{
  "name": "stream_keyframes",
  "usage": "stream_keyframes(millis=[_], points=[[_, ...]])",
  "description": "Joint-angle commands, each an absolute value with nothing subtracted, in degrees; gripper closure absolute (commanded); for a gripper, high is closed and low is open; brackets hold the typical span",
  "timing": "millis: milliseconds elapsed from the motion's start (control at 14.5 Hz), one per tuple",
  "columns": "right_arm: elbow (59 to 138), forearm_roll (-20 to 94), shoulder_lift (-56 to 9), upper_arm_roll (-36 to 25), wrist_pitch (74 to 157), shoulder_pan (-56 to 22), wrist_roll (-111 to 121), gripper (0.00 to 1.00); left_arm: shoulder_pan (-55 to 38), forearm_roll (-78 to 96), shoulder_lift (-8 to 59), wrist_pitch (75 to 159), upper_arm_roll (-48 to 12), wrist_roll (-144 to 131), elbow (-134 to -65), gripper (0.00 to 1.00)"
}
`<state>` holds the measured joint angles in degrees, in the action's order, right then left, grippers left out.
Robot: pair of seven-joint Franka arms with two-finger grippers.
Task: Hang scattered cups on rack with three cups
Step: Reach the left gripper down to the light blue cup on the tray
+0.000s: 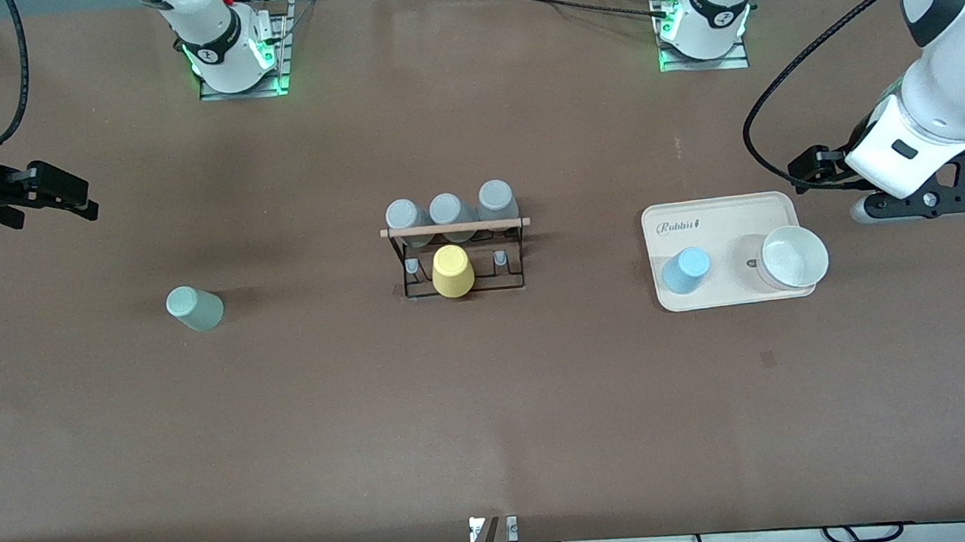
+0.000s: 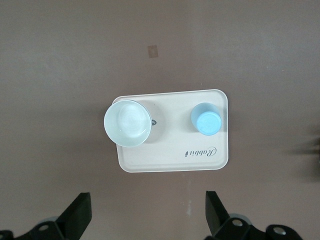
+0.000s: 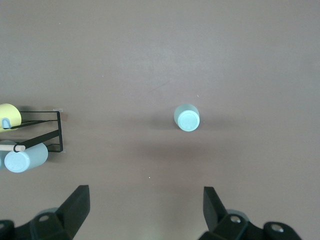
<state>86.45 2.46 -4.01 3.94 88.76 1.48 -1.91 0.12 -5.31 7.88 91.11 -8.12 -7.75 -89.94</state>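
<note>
Both arms wait raised, each end effector spread wide and empty: left end effector (image 2: 147, 215) over the cream tray (image 1: 733, 293) holding the light blue tumbler (image 1: 686, 271), right end effector (image 3: 145, 212) near the mint-green tumbler (image 1: 195, 308) on the desk (image 1: 495, 410). The rack (image 1: 460, 260) stands mid-desk between them.

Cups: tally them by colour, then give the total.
Grey cups, on the rack: 3
Yellow cup, on the rack: 1
Mint cup, on the table: 1
Blue cup, on the tray: 1
Total: 6
</note>
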Motion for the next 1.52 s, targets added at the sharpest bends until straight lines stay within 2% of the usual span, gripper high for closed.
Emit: stream_keyframes(millis=[0,623,1176,1314,1453], points=[[87.79,2.37,-3.0,4.13,89.03,1.76,-2.54,0.0,-0.53,-4.22,7.03,90.35,-6.94,-6.77,-89.74,0.0],[87.71,1.85,-2.99,4.13,89.82,1.58,-1.67,0.0,0.18,-0.35,8.43,91.49,-7.03,-6.59,-89.74,0.0],[87.98,1.41,-4.39,4.04,90.09,1.93,-1.15,0.0,-3.34,-0.7,20.64,99.13,-7.47,-6.68,-90.88,0.0],[88.5,1.32,-4.39,4.04,90.17,1.76,-1.05,0.0,-3.51,-0.62,22.84,102.54,-7.47,-6.68,-93.58,0.0],[88.68,1.32,-5.18,4.13,89.74,1.76,-1.14,0.0,-3.6,-0.62,22.76,109.13,-7.56,-6.77,-100.07,0.0]])
